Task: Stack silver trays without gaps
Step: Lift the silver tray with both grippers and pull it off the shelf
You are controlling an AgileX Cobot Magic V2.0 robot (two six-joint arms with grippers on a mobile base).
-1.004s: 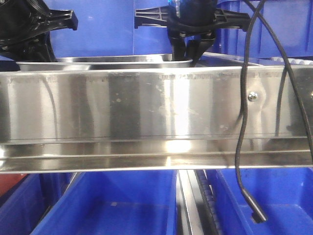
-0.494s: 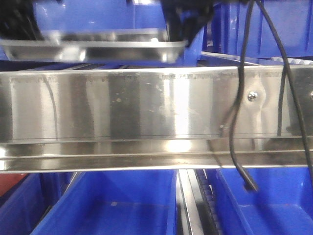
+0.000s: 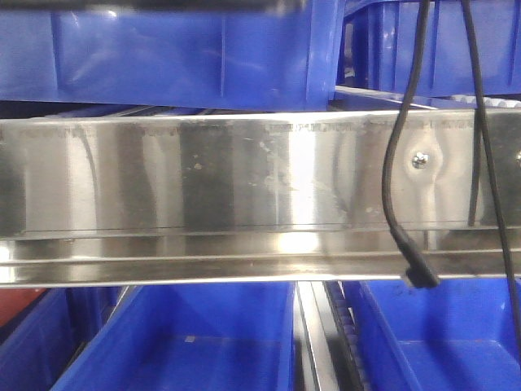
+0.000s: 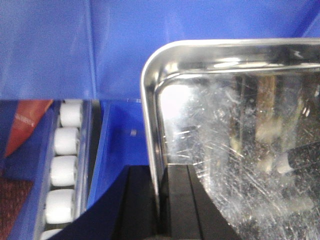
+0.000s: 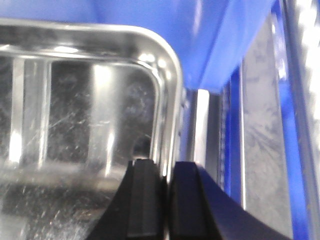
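**Left wrist view.** The silver tray [image 4: 240, 125], a shallow rectangular pan of polished, scratched stainless steel, fills the right of the frame. The left gripper [image 4: 159, 205] is clamped on its rolled rim just below the rounded corner, one black finger inside the tray and one outside. A blue plastic bin [image 4: 75, 45] lies behind and beneath the tray. A row of white rollers [image 4: 64, 150] lies to the tray's left.

**Right wrist view.** The right gripper [image 5: 165, 200] pinches the tray's rim below the opposite rounded corner. A grey steel strip [image 5: 262, 125] runs to the tray's right.

**Front view.** The tray is only a thin silvery sliver at the top border. Below it lie blue bins and the long flat steel rail [image 3: 203, 187]. A black cable [image 3: 399, 163] hangs to the tray's right. Neither gripper appears.
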